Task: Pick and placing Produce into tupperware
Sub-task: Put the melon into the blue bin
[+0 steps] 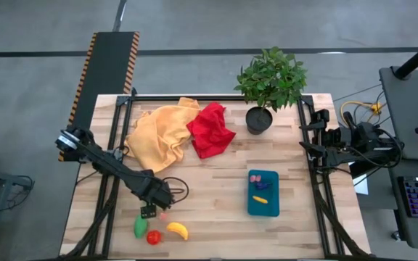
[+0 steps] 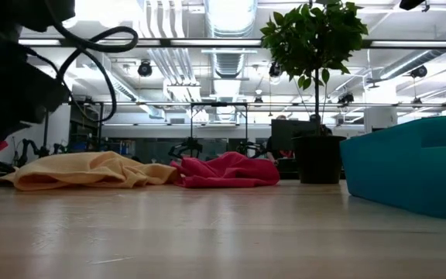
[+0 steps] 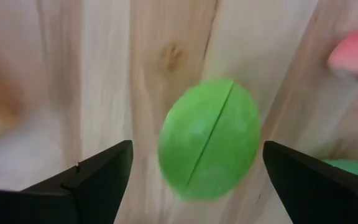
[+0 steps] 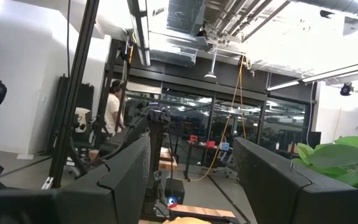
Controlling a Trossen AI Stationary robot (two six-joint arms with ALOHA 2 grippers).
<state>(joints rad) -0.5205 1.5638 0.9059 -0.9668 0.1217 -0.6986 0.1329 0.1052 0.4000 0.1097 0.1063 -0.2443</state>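
High view: the left gripper (image 1: 149, 211) hangs over the near-left part of the table (image 1: 216, 217), directly above the loose produce, namely a green piece (image 1: 140, 225), a red tomato (image 1: 153, 236) and a yellow banana (image 1: 178, 230). The green piece lies just beyond the fingertips, toward the table's near edge. The tupperware (image 1: 263, 193) sits well apart to the right and already holds a purple piece and a yellow piece. The right arm is parked at the right table edge, so the left arm is by far the nearer to the loose produce. Low view: the tupperware wall (image 2: 409, 170) at the right and a sliver of green at the left edge are readable; the left arm shows as a dark mass in the upper left. Left wrist view: the left gripper (image 3: 191, 180) is open, and the green piece (image 3: 209, 138), oval with a seam along its long axis, lies centred between the two fingers without touching either. The long axis runs oblique to the closing line, so a straight descent and closure is judged sufficient. Right wrist view: the right gripper (image 4: 191, 180) is spread open, holds nothing and points into the room.
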